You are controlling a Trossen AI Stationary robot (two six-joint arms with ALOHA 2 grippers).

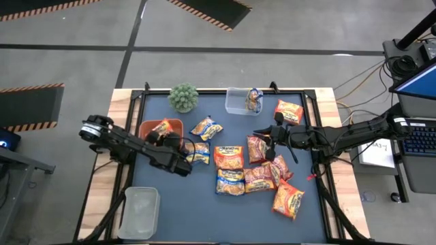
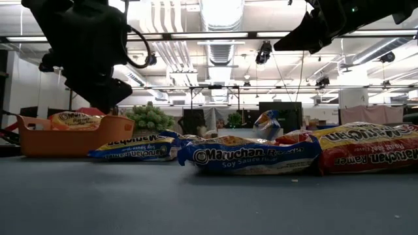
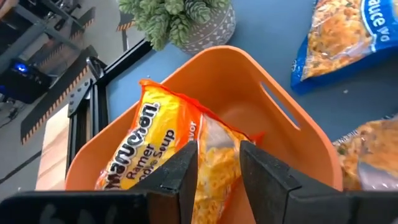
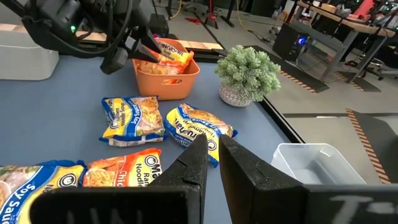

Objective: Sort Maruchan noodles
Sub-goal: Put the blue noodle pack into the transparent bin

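Over the orange tray (image 3: 292,134) at the mat's left, we have an orange-yellow packet (image 3: 168,155) lying inside, with the left gripper (image 3: 219,171) just above it, its fingers parted on either side of the wrapper and seemingly letting go. Our worry is that the crinkly wrapper could catch on a finger as we lift, dragging the packet back out. Our right gripper (image 1: 266,136) hangs closed and empty over the packets (image 1: 255,170) mid-mat. From above we count roughly nine packets loose on the mat, one in the tray and one standing in the clear tub (image 1: 238,102) at the back. A second tub (image 1: 139,212) sits at the front left, a potted plant (image 1: 183,97) behind the tray.
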